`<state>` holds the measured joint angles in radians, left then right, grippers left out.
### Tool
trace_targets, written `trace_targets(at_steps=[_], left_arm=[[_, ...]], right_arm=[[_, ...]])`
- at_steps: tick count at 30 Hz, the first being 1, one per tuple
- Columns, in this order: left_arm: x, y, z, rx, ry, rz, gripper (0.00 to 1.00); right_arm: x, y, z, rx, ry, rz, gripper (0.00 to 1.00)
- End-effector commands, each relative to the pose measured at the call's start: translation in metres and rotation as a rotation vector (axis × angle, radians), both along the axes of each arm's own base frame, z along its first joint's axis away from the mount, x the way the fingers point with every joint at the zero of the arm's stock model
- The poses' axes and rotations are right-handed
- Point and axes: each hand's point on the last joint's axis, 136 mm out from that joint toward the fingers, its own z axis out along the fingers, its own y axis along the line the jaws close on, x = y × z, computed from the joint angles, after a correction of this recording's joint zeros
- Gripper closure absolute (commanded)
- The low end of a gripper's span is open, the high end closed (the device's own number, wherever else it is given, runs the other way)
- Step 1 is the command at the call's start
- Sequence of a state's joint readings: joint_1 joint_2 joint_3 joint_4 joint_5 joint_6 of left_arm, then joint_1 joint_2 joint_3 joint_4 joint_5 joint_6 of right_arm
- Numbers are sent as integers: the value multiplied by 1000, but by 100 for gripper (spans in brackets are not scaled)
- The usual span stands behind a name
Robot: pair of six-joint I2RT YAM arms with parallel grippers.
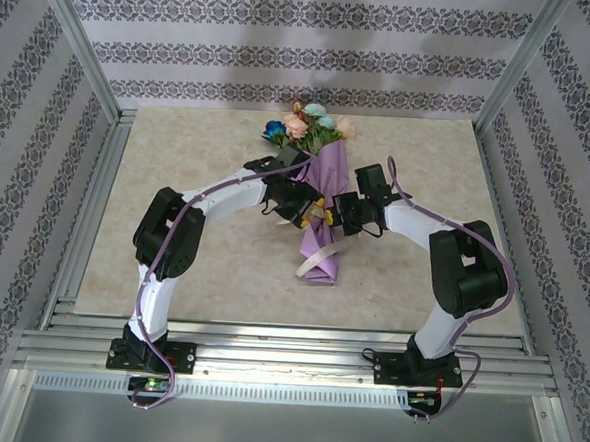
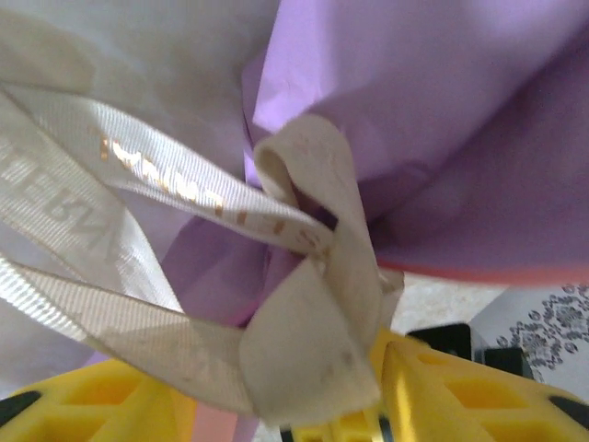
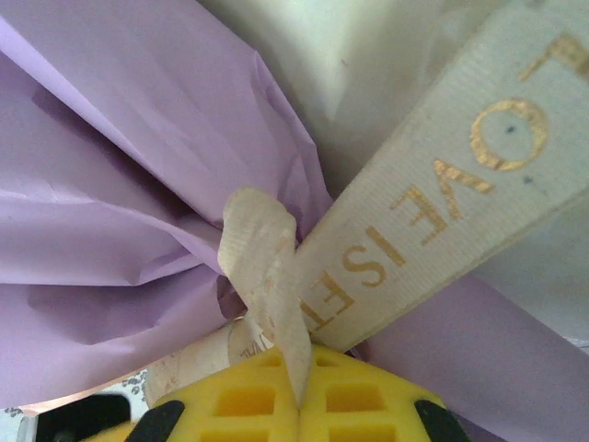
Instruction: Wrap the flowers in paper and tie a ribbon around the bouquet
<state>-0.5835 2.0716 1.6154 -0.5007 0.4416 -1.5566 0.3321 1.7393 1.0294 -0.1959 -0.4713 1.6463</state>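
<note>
Where the right tool (image 3: 299,379) pinches, ribbon (image 3: 262,258) touches paper (image 3: 110,230).

Top view high behind, looking down on table (image 1: 172,264), wrist views close behind left gripper (image 2: 294,410) and right gripper (image 3: 299,396), facing forward, sharing ribbon (image 2: 184,184) and paper (image 2: 442,110) just ahead.

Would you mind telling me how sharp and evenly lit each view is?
Top external view: sharp and evenly lit, with a soft shadow on the back wall above the bouquet and glare on the near rail. Left wrist view: the ribbon is soft, too near the lens. Right wrist view: the gold lettering is legible, the top washed out.
</note>
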Motion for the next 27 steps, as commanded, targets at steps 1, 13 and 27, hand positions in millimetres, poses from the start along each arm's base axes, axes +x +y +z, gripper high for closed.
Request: trace_targets(at_steps=[1,13,27], left_arm=[[6,1,-2,37,-2,56,50],[18,2,-15,68,-55,50,65],[30,1,-8,40,-138,61,94]], right_arm=[[-8,4,3,20,7,8,100],[-8,5,4,29,2,9,100],[-5,6,12,71,-17,-10,100]])
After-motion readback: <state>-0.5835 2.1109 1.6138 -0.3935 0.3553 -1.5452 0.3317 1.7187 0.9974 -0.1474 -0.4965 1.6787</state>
